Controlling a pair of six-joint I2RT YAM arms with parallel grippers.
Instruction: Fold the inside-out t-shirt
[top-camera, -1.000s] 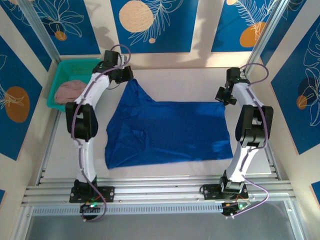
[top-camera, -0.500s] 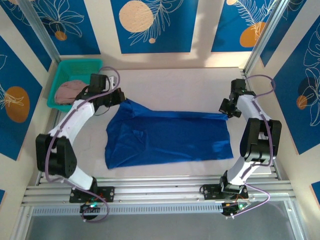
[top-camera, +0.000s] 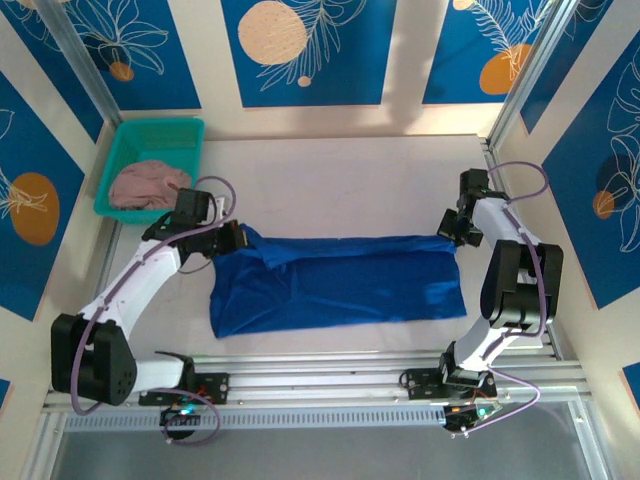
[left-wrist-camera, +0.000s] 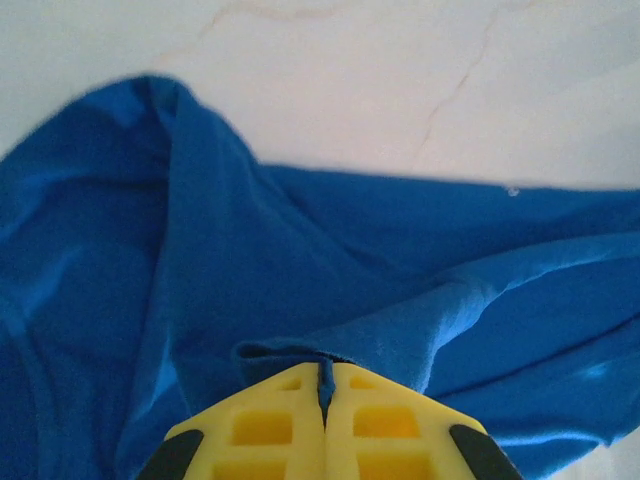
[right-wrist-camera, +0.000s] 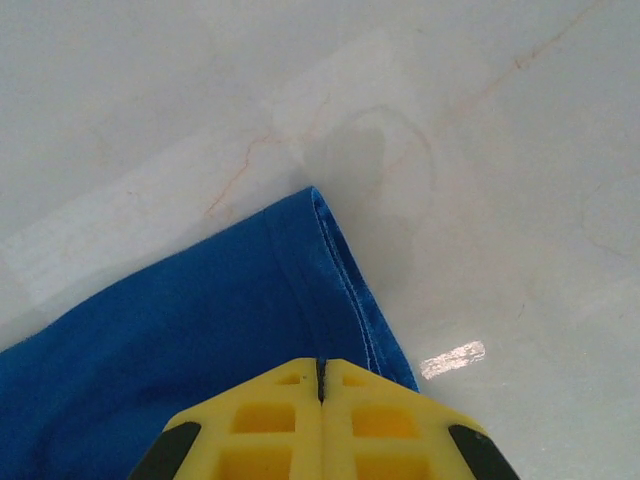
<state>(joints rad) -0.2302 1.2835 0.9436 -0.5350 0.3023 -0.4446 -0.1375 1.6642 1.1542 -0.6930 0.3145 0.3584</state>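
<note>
**Top view.** Shirt (top-camera: 340, 285) lies as a wide blue band across the middle of the table (top-camera: 340, 170), its far edge pulled part-way toward the near one. Left gripper (top-camera: 240, 240) sits on the far-left corner and right gripper (top-camera: 447, 228) on the far-right corner. The edge between them runs fairly straight. The left end is bunched into a ridge, and the near-left corner sticks out past it. Bin (top-camera: 160, 123) with the pink garment (top-camera: 148, 185) is in the far-left corner, well apart from the shirt.

**Left wrist.** Fingers (left-wrist-camera: 270, 420) are shut tight with a thin fold of blue pinched at the tips. The cloth beyond is rumpled, with several layers overlapping.

**Right wrist.** Fingers (right-wrist-camera: 270, 410) are likewise shut, with the hem corner running in under the tips. I can't tell how much cloth is inside, as the bite looks shallow.

**Risks, my read:**
- Either pinch could slip if I pull the span taut, the right one first.
- The ridge on the left could get folded in and leave a lump or a skewed edge.
- If the arms don't travel evenly, the far edge will land crooked on the near hem.
- If I let go while the edge is raised, it could flop back.
</note>
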